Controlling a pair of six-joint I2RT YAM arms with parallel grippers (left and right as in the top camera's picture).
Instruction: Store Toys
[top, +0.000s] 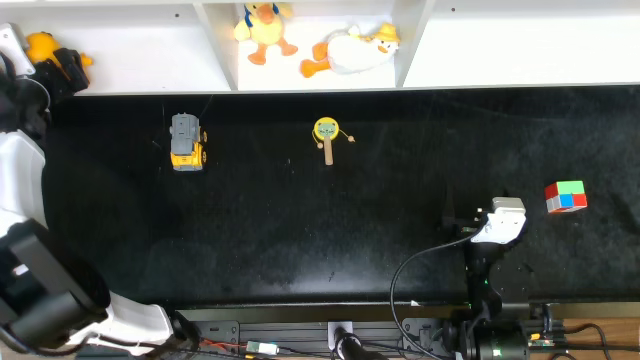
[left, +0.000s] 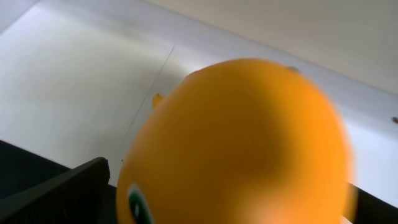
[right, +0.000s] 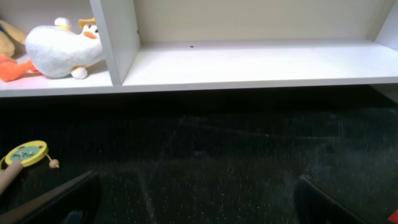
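Note:
An orange plush toy (top: 43, 46) lies in the left compartment of the white shelf (top: 130, 60). My left gripper (top: 63, 66) is right at it. The toy (left: 242, 137) bulges close between the spread fingers (left: 68, 193), and a thin gap shows beside the one finger I can see well. On the black table lie a yellow-grey toy truck (top: 186, 141), a small rattle drum (top: 327, 132) and a coloured cube (top: 565, 196). My right gripper (top: 497, 222) hovers over the table's right side, open and holding nothing.
A yellow duck plush (top: 265, 25) and a white duck plush (top: 352, 48) lie in the middle compartment. The white duck (right: 59, 50) and the rattle drum (right: 25, 154) also appear in the right wrist view. Cables run along the front edge (top: 420, 300).

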